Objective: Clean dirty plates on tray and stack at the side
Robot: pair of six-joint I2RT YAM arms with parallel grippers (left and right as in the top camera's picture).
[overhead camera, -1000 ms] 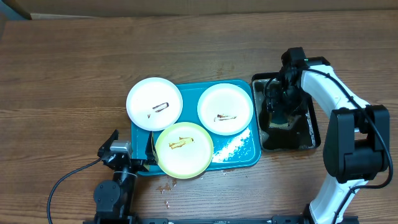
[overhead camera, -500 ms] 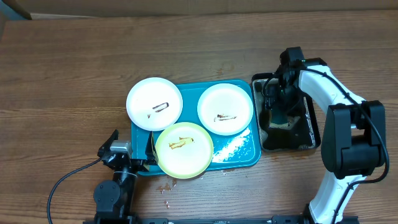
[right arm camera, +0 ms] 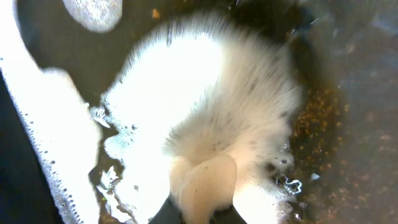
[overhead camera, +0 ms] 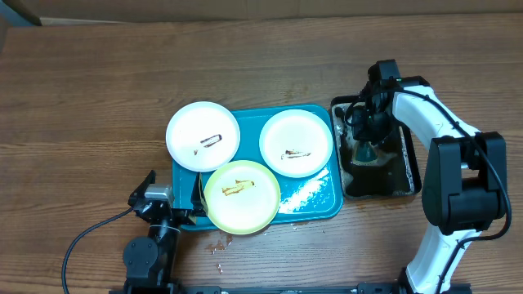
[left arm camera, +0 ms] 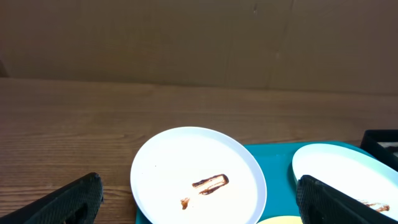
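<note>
Three plates lie on the teal tray (overhead camera: pixel 315 198): a white plate (overhead camera: pixel 203 135) overhanging its left rim, a white plate (overhead camera: pixel 296 143) at the right, and a pale yellow-green plate (overhead camera: pixel 242 196) at the front. Each carries a brown smear. My left gripper (overhead camera: pixel 172 202) stands open at the tray's front left corner. In the left wrist view its fingers (left arm camera: pixel 68 202) flank the left white plate (left arm camera: pixel 198 174), with the other white plate (left arm camera: pixel 348 177) at the right. My right gripper (overhead camera: pixel 365 140) is down in the black tray, shut on a cream sponge (right arm camera: pixel 202 180) amid foam.
The black tray (overhead camera: pixel 406 178) of brown foamy water sits just right of the teal tray. White suds (overhead camera: pixel 306 189) lie on the teal tray's front right. Crumbs (overhead camera: pixel 217 245) dot the wooden table in front. The table's far edge meets cardboard (left arm camera: pixel 199 37).
My right gripper has closed on the sponge in the black tray. The left arm and the plates have not moved.
</note>
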